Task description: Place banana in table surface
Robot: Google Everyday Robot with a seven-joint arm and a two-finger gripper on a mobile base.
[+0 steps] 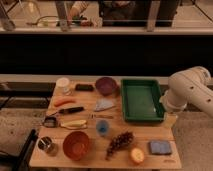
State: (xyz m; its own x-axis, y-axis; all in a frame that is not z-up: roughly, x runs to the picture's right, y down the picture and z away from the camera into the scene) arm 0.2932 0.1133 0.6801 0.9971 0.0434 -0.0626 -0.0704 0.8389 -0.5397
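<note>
The banana (74, 123) lies on the tabletop (150, 133) between knife (70, 110) and orange bowl (76, 145), the gripper (167, 105) (fingers wide, empty) well apart beside the green tray (141, 82); closing across the fruit's narrow width looks wisest.

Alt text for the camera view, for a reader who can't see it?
A white robot arm reaches in from the right, its gripper at the right edge of the green tray, over a wooden table surface. The banana lies on the table toward the view's left, between a black-handled knife and an orange bowl.
</note>
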